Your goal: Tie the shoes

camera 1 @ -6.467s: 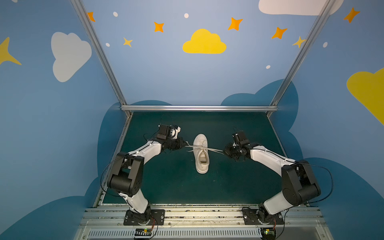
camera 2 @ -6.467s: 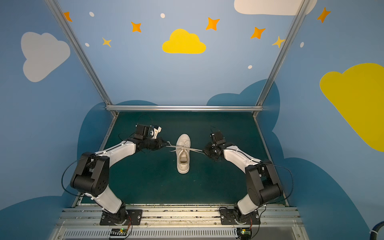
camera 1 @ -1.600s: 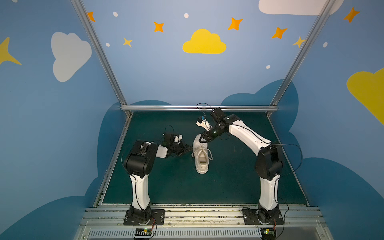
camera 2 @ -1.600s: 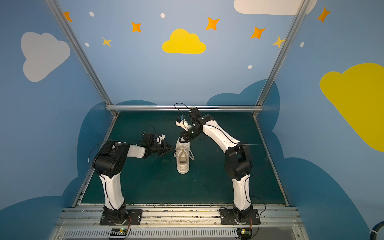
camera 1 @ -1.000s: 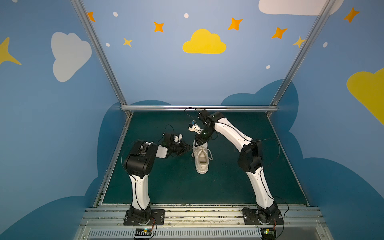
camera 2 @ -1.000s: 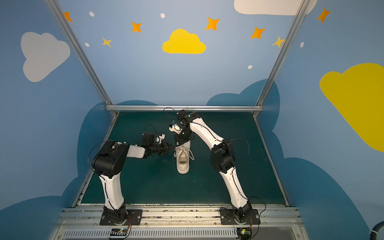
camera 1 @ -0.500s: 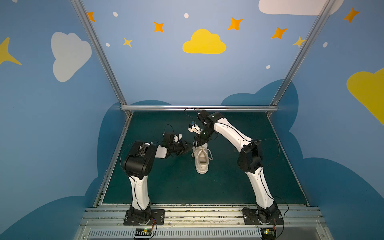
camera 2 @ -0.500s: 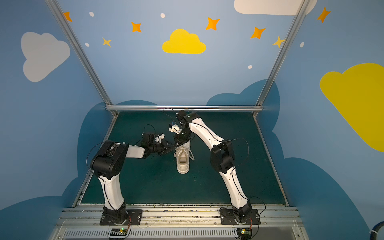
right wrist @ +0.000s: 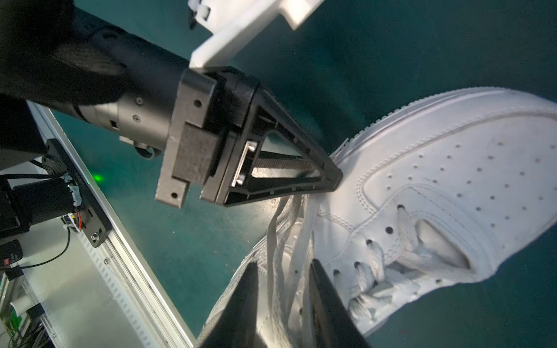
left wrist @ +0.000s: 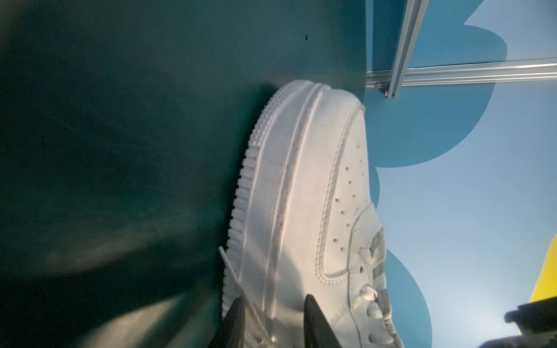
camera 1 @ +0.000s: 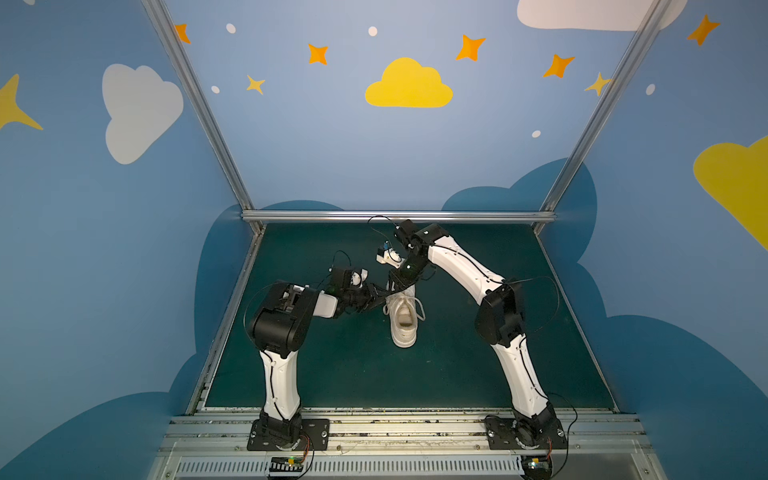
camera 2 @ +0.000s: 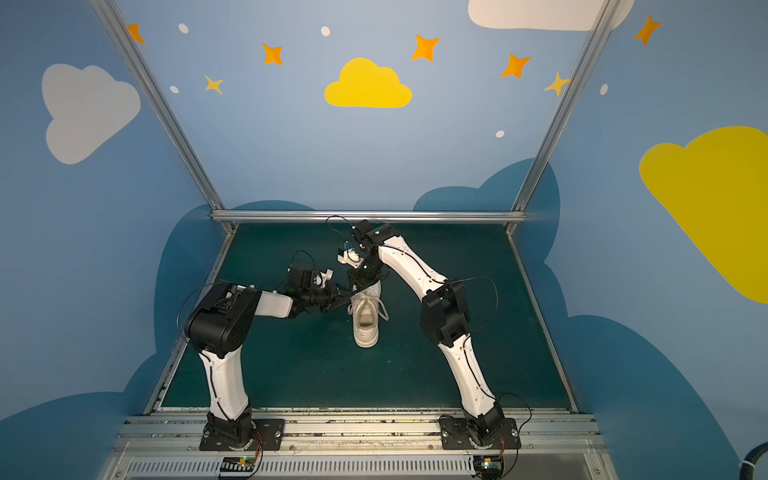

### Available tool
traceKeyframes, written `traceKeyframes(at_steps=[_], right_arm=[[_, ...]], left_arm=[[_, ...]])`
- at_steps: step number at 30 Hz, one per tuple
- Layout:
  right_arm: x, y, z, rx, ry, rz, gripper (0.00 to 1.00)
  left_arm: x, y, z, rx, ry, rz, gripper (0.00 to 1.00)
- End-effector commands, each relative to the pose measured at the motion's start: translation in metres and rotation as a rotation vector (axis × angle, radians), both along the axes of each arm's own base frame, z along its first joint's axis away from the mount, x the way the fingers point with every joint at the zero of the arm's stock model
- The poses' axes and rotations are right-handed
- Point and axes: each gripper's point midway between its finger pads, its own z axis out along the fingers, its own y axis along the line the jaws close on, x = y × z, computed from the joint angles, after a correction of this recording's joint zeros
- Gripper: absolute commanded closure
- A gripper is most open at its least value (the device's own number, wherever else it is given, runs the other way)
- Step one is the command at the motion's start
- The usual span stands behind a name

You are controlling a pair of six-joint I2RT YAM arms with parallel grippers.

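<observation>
Clear worktop [camera 1: 332, 365]: bare mat on the near side and to the right of the sneaker [camera 1: 404, 332].
Blocked: toe end, where left tool [camera 1: 380, 298] and right tool [camera 1: 395, 286] crowd together among the laces [right wrist: 289, 241].
Far limit: metal rail [camera 1: 399, 216].

Place: a robot lab test cell, from where I stand; nothing homely or shop-like here.
Enclosure: aluminium frame posts [camera 1: 199, 104] and a crossbar [camera 1: 399, 216] box in one small stall.
Walls: blue panels [camera 1: 332, 158] painted with stars and a yellow cloud [camera 1: 409, 85], like a backdrop.
Work surface: a dark green mat [camera 1: 353, 365].
Machinery: left arm [camera 1: 279, 374] and right arm [camera 1: 521, 374], bolted to a slotted metal rail [camera 1: 395, 428].
Electronics: a bare circuit board [camera 1: 286, 468] at the front edge.
</observation>
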Motion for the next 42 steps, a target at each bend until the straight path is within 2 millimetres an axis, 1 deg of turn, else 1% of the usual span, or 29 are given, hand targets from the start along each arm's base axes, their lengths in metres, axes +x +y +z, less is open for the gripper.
traceKeyframes(at_steps=[1,6,8,9,14,16,24,34,38,42], right_arm=[[-0.001,0.001,0.017,0.023,-0.023,-0.005,0.70],[-0.001,0.000,0.015,0.015,-0.027,0.001,0.69],[0.000,-0.001,0.013,0.004,-0.032,-0.002,0.68],[0.001,-0.002,0.012,-0.004,-0.035,-0.007,0.66],[0.004,-0.001,0.010,-0.005,-0.040,-0.023,0.63],[0.003,0.001,0.008,-0.002,-0.031,-0.018,0.61],[-0.011,0.008,0.001,0.024,0.063,0.018,0.57],[-0.020,0.000,-0.011,-0.027,0.115,0.023,0.50],[-0.027,0.004,-0.008,0.007,0.146,0.046,0.50],[-0.032,0.007,-0.001,0.046,0.167,0.067,0.53]], left_arm=[[-0.001,-0.003,-0.004,-0.007,0.005,-0.006,0.71],[0.001,-0.004,0.000,-0.017,-0.008,-0.001,0.90],[0.001,-0.004,0.003,-0.016,-0.017,-0.001,0.96],[0.001,-0.004,0.004,-0.015,-0.021,-0.002,0.97],[0.000,-0.004,0.008,-0.013,-0.031,-0.003,0.97],[0.000,-0.003,0.009,-0.014,-0.032,-0.002,0.97],[-0.002,-0.001,0.011,-0.017,-0.035,0.002,0.97],[0.001,-0.001,0.014,-0.022,-0.039,0.001,0.97],[0.002,-0.002,0.014,-0.021,-0.039,0.001,0.97],[0.002,-0.002,0.015,-0.019,-0.037,-0.002,0.97]])
